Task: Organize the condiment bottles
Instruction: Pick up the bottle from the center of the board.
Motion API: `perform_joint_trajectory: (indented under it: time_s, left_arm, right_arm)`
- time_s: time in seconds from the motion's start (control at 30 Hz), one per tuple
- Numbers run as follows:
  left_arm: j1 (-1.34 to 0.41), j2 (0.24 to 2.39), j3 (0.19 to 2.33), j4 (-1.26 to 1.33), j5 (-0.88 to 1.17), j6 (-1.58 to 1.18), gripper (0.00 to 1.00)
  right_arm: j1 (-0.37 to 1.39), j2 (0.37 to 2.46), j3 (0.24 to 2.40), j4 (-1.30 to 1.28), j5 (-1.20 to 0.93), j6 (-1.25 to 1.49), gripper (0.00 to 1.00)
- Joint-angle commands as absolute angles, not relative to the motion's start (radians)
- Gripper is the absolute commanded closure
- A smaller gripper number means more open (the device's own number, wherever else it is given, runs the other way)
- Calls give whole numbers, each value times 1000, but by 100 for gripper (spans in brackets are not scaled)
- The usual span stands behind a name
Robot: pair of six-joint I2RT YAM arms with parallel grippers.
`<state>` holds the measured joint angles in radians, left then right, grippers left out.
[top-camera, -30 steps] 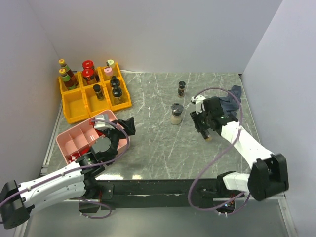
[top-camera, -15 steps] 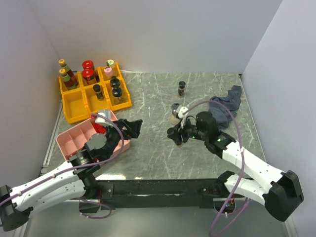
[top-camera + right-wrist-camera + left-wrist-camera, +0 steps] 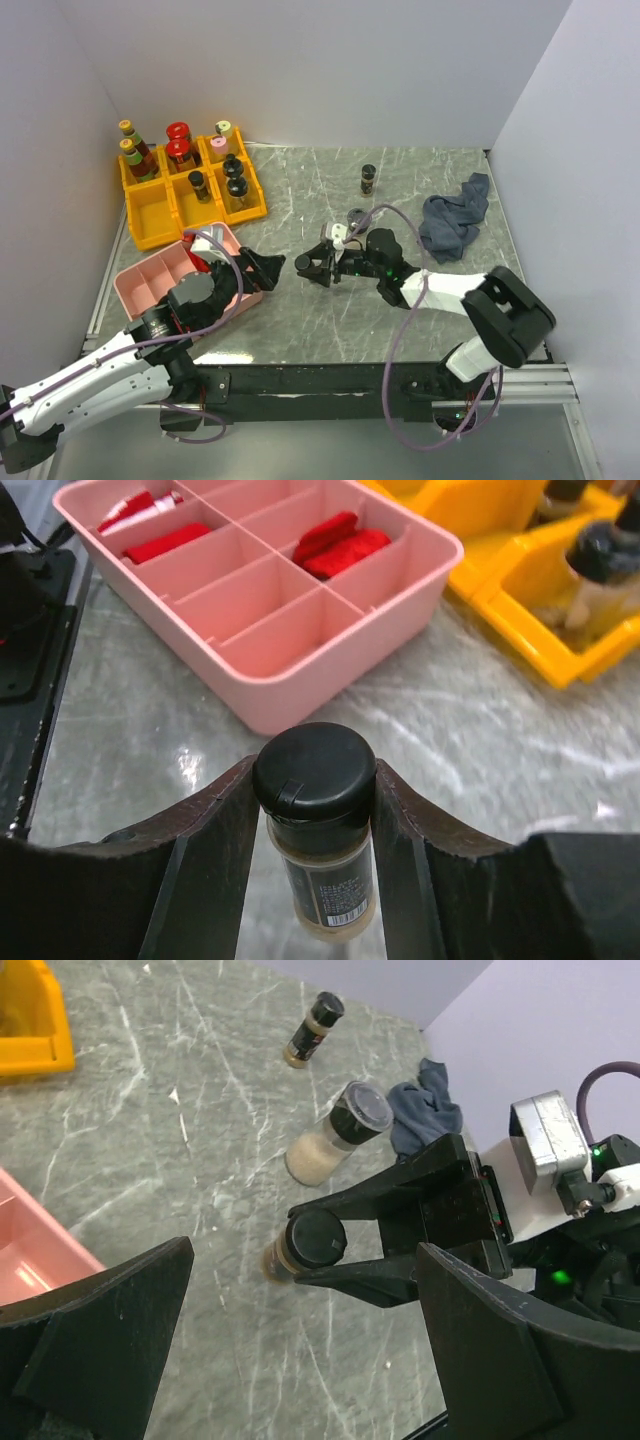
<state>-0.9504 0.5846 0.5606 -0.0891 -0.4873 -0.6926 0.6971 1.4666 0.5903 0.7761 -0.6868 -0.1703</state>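
A jar [image 3: 314, 810], clamped in the right gripper [image 3: 318, 265], has been brought to the wide-open left gripper [image 3: 267, 266]; handover is judged near.

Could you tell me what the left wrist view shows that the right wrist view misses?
Left wrist only: the open left gripper, a dark cloth, a pale shaker and a small black-capped jar on the table. Right wrist only: red blocks in the pink tray, bottles in the yellow bins. Both: the spice jar clamped in the right gripper, plus some tray and bin.
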Motion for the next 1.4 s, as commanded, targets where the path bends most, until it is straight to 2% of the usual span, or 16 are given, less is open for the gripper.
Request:
perform_joint_trajectory:
  time_s: [0.0, 0.33, 0.73, 0.93, 1.13, 1.17, 1.23, 1.37]
  left_arm:
    - [-946, 581, 580, -132, -517, -698, 2]
    - [-946, 860, 764, -245, -465, -640, 8]
    - [-946, 1000, 833, -271, -430, -632, 14]
    - [-946, 1040, 859, -285, -433, -627, 24]
    - [-946, 1064, 864, -293, -400, -641, 42]
    - [-946, 1069, 862, -298, -399, -647, 49]
    - [-946, 1084, 862, -302, -394, -650, 56]
    - [-946, 1104, 868, -307, -373, -661, 57]
  right_arm:
    - [704, 1532, 640, 1201, -805, -140, 71]
    - [733, 1555, 663, 1203, -818, -129, 71]
    - [750, 1566, 652, 1203, -787, -130, 70]
    - [758, 1588, 652, 1223, -782, -121, 70]
    - [762, 1605, 650, 1244, -749, -110, 69]
    - [762, 1608, 652, 1247, -747, -110, 68]
    - [761, 1611, 650, 1252, -742, -104, 68]
    - [762, 1617, 650, 1261, -741, -97, 67]
